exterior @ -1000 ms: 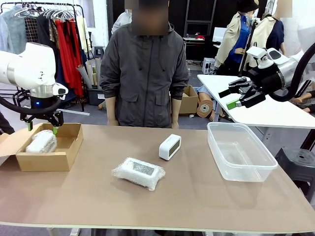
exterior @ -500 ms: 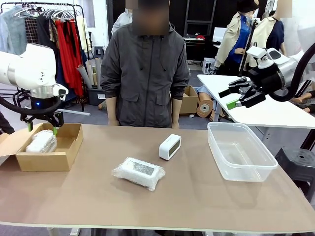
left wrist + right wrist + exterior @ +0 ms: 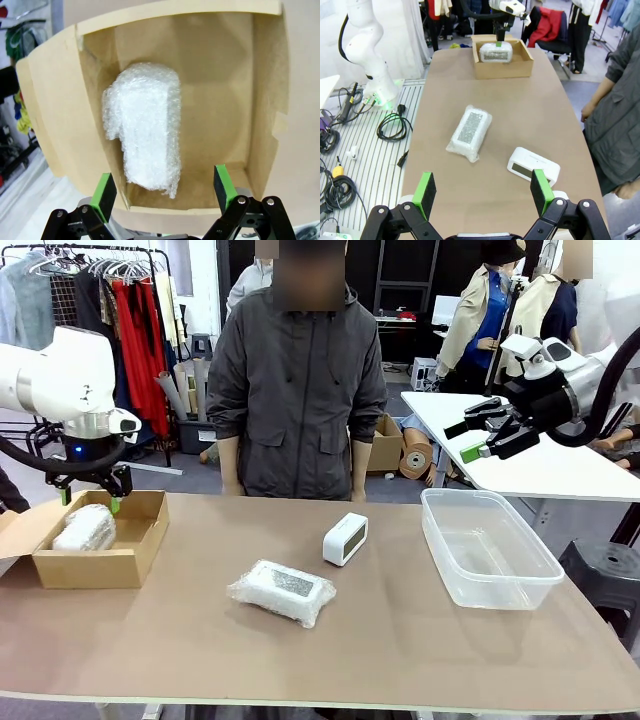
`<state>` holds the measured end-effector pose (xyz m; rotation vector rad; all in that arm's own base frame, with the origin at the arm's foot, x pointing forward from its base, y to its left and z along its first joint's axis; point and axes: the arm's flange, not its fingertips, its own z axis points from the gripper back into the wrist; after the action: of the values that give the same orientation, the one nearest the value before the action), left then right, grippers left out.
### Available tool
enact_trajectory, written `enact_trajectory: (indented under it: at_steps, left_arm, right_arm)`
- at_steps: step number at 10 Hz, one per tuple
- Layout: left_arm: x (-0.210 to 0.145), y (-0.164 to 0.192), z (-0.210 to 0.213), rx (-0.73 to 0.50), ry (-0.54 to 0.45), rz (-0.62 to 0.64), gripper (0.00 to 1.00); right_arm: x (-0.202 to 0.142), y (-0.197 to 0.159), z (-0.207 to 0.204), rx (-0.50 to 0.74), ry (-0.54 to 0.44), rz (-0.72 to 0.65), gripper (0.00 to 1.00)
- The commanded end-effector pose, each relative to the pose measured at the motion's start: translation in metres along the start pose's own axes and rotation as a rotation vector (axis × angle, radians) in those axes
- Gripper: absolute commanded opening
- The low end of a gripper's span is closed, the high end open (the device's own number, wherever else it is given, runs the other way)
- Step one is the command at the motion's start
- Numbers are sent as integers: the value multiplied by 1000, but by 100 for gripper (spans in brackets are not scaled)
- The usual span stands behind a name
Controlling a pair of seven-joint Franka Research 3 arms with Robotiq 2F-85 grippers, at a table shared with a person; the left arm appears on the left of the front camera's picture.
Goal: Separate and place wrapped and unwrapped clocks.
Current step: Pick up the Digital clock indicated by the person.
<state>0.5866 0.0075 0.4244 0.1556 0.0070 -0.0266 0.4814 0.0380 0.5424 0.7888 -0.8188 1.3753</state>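
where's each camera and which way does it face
Front: between the arms, facing the person; left end effector over the cardboard box, right end effector raised.
Left wrist: down into the box at the rounder wrapped clock; own open pads.
Right wrist: along the table: flat wrapped clock, bare clock; own open pads.
Shared: all show the box.

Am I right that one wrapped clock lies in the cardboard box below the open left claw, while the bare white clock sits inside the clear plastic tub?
Not quite. The bare white clock stands on the table beside the clear plastic tub, not inside it, as the front view shows. The rest holds: one wrapped clock lies in the cardboard box below the open left claw.
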Motion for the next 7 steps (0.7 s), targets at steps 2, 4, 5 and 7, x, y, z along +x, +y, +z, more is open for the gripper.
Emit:
enact_trajectory:
  at_steps: [2, 4, 5, 7]
  left_arm:
    - [-24, 11, 32, -155, -45, -210, 100]
    - [-38, 8, 52, -242, -95, -340, 100]
    - [-42, 10, 63, -264, -125, -432, 100]
    - [-46, 8, 75, -340, -192, -600, 100]
  right_arm:
    - [2, 0, 0, 1, -7, 5, 100]
    - [2, 0, 0, 1, -7, 5, 100]
    - [2, 0, 0, 1, -7, 5, 100]
    - [2, 0, 0, 1, -7, 5, 100]
